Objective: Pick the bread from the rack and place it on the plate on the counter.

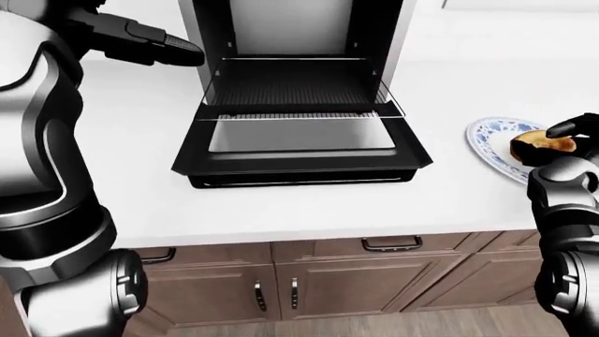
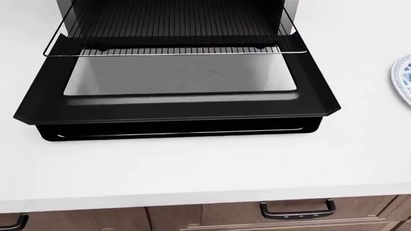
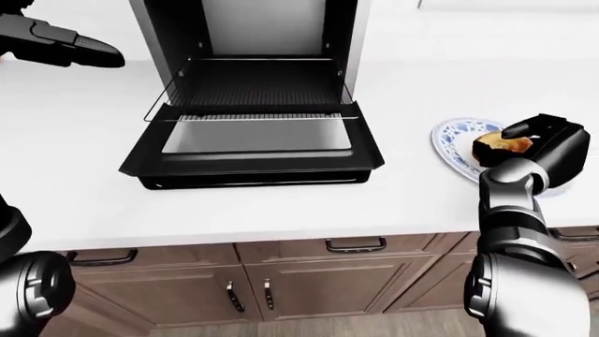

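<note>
Over the plate (image 3: 456,146) at the right of the white worktop (image 3: 281,203), the right hand (image 3: 536,144) has its fingers closed round the bread (image 3: 498,145) — lower it flat onto the plate centre, then let go cleanly, I judge. Left hand (image 1: 163,48) hovers empty, fingers extended, beside the open toaster oven (image 1: 300,91); its bare rack (image 2: 173,29) and dropped door (image 2: 179,96) sit well clear — nothing blocks.

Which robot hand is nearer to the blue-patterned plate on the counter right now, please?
The right robot hand: it is over the plate, its fingers closed round the bread. The left robot hand hangs far off at the view's upper left, beyond the open oven.
</note>
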